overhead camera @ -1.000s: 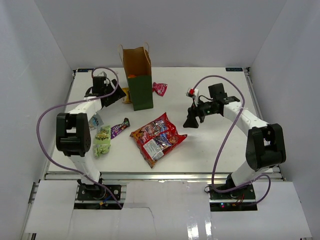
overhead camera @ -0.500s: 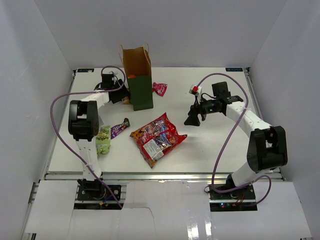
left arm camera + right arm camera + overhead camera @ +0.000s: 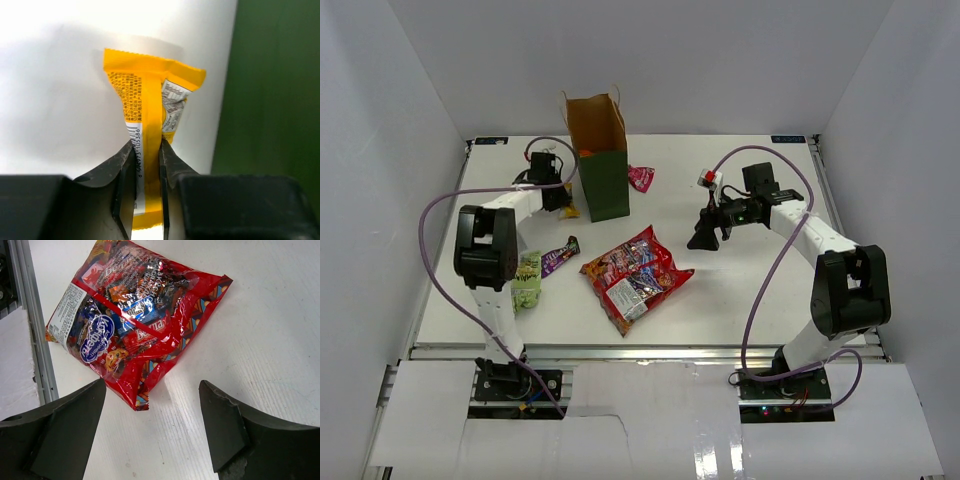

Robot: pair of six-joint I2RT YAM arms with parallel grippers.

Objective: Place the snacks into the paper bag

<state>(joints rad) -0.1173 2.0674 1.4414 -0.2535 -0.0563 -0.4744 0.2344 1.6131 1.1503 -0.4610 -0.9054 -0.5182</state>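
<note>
The paper bag (image 3: 604,182) stands upright at the back, dark green outside and brown inside; its green wall (image 3: 272,90) fills the right of the left wrist view. My left gripper (image 3: 559,201) (image 3: 146,150) is beside the bag's left face, shut on a small yellow packet (image 3: 149,95) (image 3: 570,211) that stands on edge on the table. One large red bag lies mid-table. My right gripper (image 3: 703,237) (image 3: 152,390) hangs open just right of it, holding nothing. A pink packet (image 3: 640,178) lies right of the paper bag.
A purple bar (image 3: 560,255) and a light green packet (image 3: 526,280) lie at the front left, near the left arm's elbow. White walls enclose the table (image 3: 750,290) on three sides. A metal rail (image 3: 30,330) marks the table's front edge.
My left gripper has reached toward the paper bag's left side and its jaws have shut on the yellow packet. The right gripper has shifted only slightly and stays open.
</note>
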